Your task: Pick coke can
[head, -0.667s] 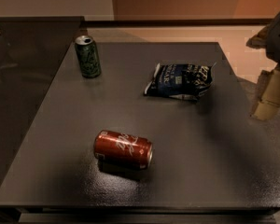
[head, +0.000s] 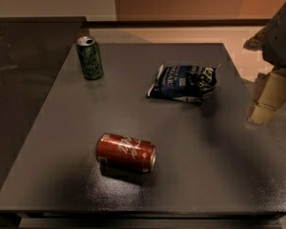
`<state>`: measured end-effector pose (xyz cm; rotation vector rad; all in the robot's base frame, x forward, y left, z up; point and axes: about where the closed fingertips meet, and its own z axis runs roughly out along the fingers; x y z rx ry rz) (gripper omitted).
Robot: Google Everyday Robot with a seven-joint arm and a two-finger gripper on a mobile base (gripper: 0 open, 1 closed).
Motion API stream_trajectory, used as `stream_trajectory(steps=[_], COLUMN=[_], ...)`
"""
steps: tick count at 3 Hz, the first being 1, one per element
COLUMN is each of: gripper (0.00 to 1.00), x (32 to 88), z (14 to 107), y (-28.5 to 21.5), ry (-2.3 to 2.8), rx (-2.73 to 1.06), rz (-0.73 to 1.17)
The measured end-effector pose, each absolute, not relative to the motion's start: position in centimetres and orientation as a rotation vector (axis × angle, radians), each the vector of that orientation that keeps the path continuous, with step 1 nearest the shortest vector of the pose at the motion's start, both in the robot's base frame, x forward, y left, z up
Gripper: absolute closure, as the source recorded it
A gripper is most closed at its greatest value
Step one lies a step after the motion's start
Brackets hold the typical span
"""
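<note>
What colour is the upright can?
The can is patterned green, camera view; gripper at picture's right edge.

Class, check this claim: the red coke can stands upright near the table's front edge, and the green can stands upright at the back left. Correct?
Not quite. The camera view shows the coke can lying on its side, not upright. The green can does stand upright at back left. The gripper hangs at the far right, apart from both.

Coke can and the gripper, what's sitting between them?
In the camera view, only bare table lies between the gripper at the right edge and the coke can; the chip bag sits farther back.
</note>
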<state>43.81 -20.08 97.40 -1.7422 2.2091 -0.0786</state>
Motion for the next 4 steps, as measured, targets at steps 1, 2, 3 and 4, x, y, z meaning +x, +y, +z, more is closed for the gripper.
stream_trajectory(steps=[1, 2, 3, 4], gripper=[0.0, 0.0, 0.0, 0.0], x=[43.6, 43.4, 42.5, 41.3], z=[96.6, 95.5, 93.9, 92.2], y=[-17.6, -14.5, -10.7, -7.5], ry=[2.179, 2.153, 2.143, 2.148], rx=[-1.768, -1.78, -1.795, -1.813], rz=[-0.033, 0.022, 0.072, 0.087])
